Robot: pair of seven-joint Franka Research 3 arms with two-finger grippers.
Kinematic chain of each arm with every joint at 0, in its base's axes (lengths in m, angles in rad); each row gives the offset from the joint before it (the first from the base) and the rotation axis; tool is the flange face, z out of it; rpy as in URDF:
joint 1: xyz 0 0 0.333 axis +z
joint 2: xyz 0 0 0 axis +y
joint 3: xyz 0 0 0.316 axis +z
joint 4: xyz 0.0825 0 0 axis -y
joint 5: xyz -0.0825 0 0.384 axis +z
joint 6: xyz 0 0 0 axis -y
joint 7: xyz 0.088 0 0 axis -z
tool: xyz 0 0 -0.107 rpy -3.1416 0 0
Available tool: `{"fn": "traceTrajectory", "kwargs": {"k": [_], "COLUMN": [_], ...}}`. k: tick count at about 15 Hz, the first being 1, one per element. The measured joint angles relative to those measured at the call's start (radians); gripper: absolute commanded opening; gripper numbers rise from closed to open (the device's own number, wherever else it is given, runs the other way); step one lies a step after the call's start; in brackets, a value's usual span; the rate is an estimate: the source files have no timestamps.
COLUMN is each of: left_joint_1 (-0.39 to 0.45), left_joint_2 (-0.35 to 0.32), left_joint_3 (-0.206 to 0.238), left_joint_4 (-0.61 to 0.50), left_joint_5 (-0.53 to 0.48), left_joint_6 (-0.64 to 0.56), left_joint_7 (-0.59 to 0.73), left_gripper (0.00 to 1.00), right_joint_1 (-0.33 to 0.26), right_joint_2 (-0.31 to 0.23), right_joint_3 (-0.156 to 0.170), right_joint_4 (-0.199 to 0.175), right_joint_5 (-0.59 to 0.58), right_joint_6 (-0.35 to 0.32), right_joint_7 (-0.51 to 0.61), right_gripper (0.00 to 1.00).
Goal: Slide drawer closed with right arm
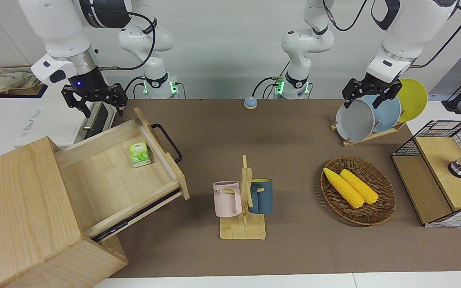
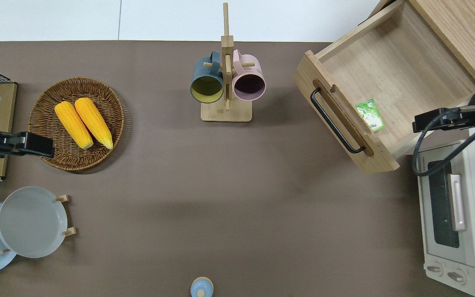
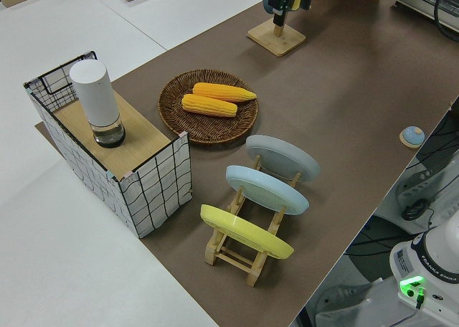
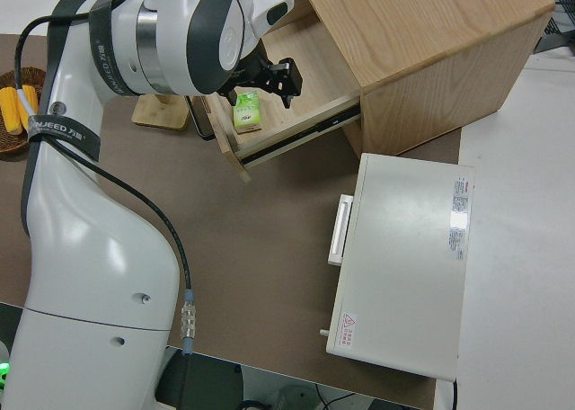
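I see the drawer pulled well out of its pale-wood cabinet at the right arm's end of the worktop; wide, shallow, black bar handle on the front. Right arm, white w/ blue wrist light, has its end effector open over the drawer's edge nearer the robots.

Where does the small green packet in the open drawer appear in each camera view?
Front view: green packet inside the drawer, against its front panel.
Overhead view: the packet shows by the same panel.
Left side view: not visible.
Right side view: the packet below the right gripper.
Shared landmark: black bar handle.
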Motion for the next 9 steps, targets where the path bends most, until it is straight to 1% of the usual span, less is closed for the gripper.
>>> {"fn": "traceTrajectory", "kwargs": {"k": [6,7,8,9], "left_joint_1": [0.000,0.000,0.000,0.000], "left_joint_2": [0.000,0.000,0.000,0.000], "left_joint_3": [0.000,0.000,0.000,0.000], "left_joint_4": [0.000,0.000,0.000,0.000], "left_joint_5": [0.000,0.000,0.000,0.000], "left_joint_6": [0.000,0.000,0.000,0.000], "left_joint_7": [0.000,0.000,0.000,0.000], "left_gripper": [0.99,0.99,0.99,0.99], "right_joint_1": [0.000,0.000,0.000,0.000], "right_joint_2": [0.000,0.000,0.000,0.000], "right_joint_3": [0.000,0.000,0.000,-0.001], "right_joint_4": [0.000,0.000,0.000,0.000], "right_joint_5": [0.000,0.000,0.000,0.000], "right_joint_6": [-0.001,-0.001,-0.001,-0.001], "right_joint_7": [-0.007,-0.008,-0.009,-0.009], "right_gripper": [0.975,0.936,0.759,0.502]}}
